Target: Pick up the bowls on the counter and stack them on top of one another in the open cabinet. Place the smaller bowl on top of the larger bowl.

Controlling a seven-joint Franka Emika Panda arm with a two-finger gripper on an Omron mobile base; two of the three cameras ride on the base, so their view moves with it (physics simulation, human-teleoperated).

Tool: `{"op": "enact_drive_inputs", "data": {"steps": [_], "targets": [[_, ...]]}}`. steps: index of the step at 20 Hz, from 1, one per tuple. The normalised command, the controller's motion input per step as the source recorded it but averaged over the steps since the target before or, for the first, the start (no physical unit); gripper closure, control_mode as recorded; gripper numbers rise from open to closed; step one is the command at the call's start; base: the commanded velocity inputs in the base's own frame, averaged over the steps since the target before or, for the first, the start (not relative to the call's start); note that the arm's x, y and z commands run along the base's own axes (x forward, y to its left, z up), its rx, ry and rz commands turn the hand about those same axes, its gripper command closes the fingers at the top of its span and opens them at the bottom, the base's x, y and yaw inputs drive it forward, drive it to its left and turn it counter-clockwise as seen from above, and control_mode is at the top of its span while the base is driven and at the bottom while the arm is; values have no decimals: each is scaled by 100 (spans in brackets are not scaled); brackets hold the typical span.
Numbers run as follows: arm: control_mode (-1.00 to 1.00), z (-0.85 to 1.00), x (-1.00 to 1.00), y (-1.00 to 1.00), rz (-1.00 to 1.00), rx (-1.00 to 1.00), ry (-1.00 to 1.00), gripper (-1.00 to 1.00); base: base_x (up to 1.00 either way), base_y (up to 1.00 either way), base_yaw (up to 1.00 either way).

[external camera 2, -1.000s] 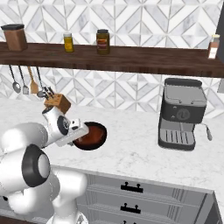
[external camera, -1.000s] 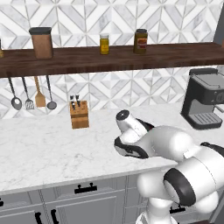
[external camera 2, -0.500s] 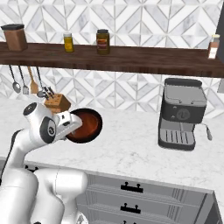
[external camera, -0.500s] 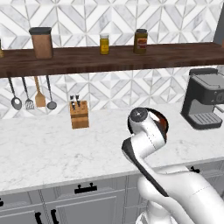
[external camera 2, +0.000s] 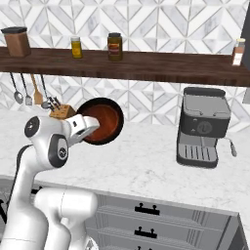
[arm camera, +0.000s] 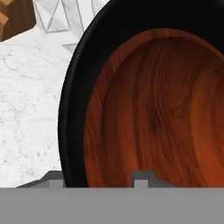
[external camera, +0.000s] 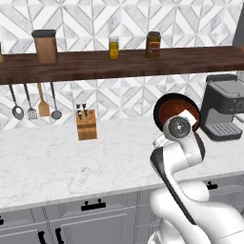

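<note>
I see the larger bowl (external camera 2: 101, 121) lifted off the counter (external camera: 47, 162), held up in the air and tipped on edge so its mouth faces the cameras. It has a glossy black rim and outside, and a red-brown wood-grain inside. In the left base view the bowl (external camera: 175, 110) sits just behind the arm's wrist, which covers its lower part. In the hand view the bowl (arm camera: 148, 109) is very close, its black rim curving down between the two fingertips (arm camera: 142, 178).

The tool (external camera 2: 90, 128) grips the bowl's rim at its lower left edge in the right base view: one finger inside, one outside, clenched on the rim.

I cannot make out a separate smaller bowl here.

Around it: a wooden knife block (external camera: 86, 125) stands on the counter near the back wall, well apart to the left of the bowl. A coffee machine (external camera 2: 202, 126) stands on the counter to the right, near the bowl but apart. Utensils (external camera: 35, 102) hang under a dark wooden shelf (external camera: 119, 64) that carries jars (external camera: 133, 46) and a brown canister (external camera: 45, 46). The shelf runs above the bowl.
</note>
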Motion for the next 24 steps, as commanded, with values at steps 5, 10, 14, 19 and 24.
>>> {"op": "enact_drive_inputs", "data": {"steps": [5, 10, 14, 19, 24], "targets": [[-100, 100, -17, -14, 1, 0, -10, 100, 0, 0, 0], [-100, 100, -6, -14, 0, 0, -1, 100, 0, 0, 0], [-100, 100, -25, -28, 0, 0, -1, 100, 0, 0, 0], [-100, 100, -6, -50, 0, 2, 0, 100, 0, 0, 0], [-100, 100, 65, -74, 0, 3, 2, 100, 0, 0, 0]]}}
